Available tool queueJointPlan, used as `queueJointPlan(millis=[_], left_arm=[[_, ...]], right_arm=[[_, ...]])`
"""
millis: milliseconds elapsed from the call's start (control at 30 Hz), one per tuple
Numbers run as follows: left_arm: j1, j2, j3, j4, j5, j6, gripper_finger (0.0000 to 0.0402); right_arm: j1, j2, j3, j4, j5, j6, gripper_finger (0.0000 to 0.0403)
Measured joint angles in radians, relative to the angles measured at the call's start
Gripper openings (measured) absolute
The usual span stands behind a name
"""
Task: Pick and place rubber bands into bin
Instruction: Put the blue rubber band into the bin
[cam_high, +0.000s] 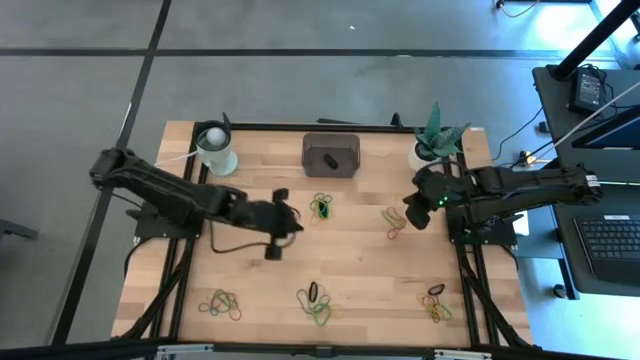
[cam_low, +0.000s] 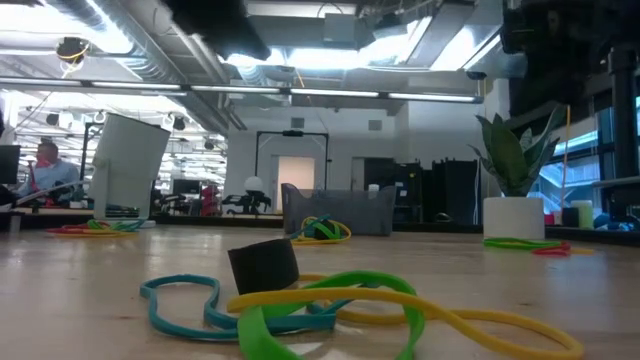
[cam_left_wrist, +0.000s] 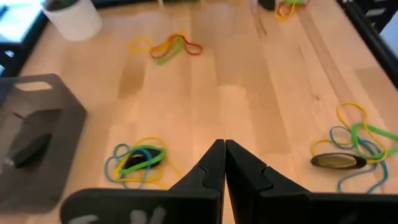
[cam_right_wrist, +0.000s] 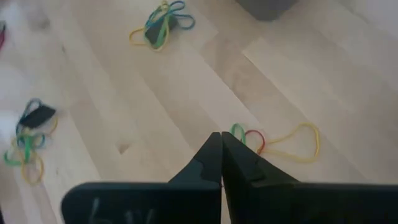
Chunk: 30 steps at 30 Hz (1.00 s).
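Observation:
Rubber bands lie on the wooden table in several small tangles: one (cam_high: 321, 208) just in front of the bin, one (cam_high: 393, 220) right of centre, and three (cam_high: 220, 303) (cam_high: 316, 303) (cam_high: 435, 300) along the near edge. The dark bin (cam_high: 330, 155) stands at the far middle with a dark piece (cam_left_wrist: 28, 149) in it. My left gripper (cam_high: 295, 224) (cam_left_wrist: 224, 146) hovers shut and empty over bare wood, left of the tangle (cam_left_wrist: 138, 160) by the bin. My right gripper (cam_high: 410, 216) (cam_right_wrist: 221, 138) is shut and empty above the table, beside the green, red and yellow tangle (cam_right_wrist: 273, 142).
A white cup (cam_high: 215, 148) stands at the far left and a potted plant (cam_high: 432, 148) at the far right, either side of the bin. Bare wood lies in the table's middle (cam_high: 340, 255). A black frame edges the table (cam_high: 300, 127).

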Motion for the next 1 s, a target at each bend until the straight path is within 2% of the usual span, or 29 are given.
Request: queueJointPlan(millis=[167,367,667,833,1000], left_arm=[[-0.072,0.154,0.162,-0.085,-0.001,-0.127,0.0006],[-0.161,0.281,0.269,-0.152,0.000,-0.304,0.0006],[-0.278,0.448,0.334,-0.266,0.010,-0.530,0.0006],[-0.298,0.529,0.353,-0.272,0.043,-0.616,0.0009],[-0.297,0.575,0.354,-0.263,0.105,-0.657,0.0038]], right_arm=[[0.000,0.000,0.000,0.000,0.000,-0.099,0.0006],[0.000,0.000,0.000,-0.011,0.000,-0.164,0.0006],[0.000,0.001,0.000,-0.018,0.000,-0.205,0.0007],[0.000,0.001,0.000,-0.017,0.005,-0.212,0.0007],[0.000,0.001,0.000,-0.017,0.023,-0.212,0.0007]])
